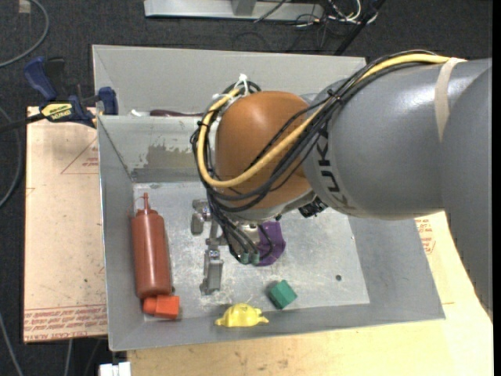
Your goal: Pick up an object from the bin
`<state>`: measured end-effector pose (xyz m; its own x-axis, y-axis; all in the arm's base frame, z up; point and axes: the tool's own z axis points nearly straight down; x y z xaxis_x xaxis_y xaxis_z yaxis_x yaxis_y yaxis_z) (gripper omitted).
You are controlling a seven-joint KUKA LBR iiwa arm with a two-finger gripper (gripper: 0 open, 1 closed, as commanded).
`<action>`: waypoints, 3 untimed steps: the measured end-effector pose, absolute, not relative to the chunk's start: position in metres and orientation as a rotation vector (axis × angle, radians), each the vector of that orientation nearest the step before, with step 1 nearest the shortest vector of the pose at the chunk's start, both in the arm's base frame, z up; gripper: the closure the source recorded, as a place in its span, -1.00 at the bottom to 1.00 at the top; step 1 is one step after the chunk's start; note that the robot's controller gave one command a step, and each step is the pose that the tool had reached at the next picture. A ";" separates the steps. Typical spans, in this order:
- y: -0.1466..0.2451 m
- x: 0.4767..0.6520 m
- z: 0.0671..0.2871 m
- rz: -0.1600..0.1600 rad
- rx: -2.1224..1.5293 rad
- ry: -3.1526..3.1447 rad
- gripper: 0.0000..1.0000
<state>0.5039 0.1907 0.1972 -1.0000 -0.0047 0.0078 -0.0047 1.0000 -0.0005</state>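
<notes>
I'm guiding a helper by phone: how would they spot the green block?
Start at the grey bin and follow its wall nearest the picture's bottom edge. Just right of the yellow lump lies the green block: small and boxy, unlike its rounded yellow neighbour.

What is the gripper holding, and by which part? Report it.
Cannot be told. The gripper hangs over the bin floor beside a purple thing that lies partly under the wrist; no hold on it shows.

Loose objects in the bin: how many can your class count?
5: red bottle at left, orange block below it, yellow lump at the near wall, green block beside it, purple thing under the arm. The arm may hide more.
</notes>
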 end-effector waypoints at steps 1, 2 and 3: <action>0.190 0.506 0.202 -0.002 0.001 -3.141 -1.00; 0.150 0.518 0.190 -0.003 0.019 -3.137 -1.00; 0.126 0.530 0.165 0.001 -0.035 -3.142 -1.00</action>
<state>0.5295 0.1259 0.1646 -0.9998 0.0221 -0.0004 0.0221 0.9998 -0.0005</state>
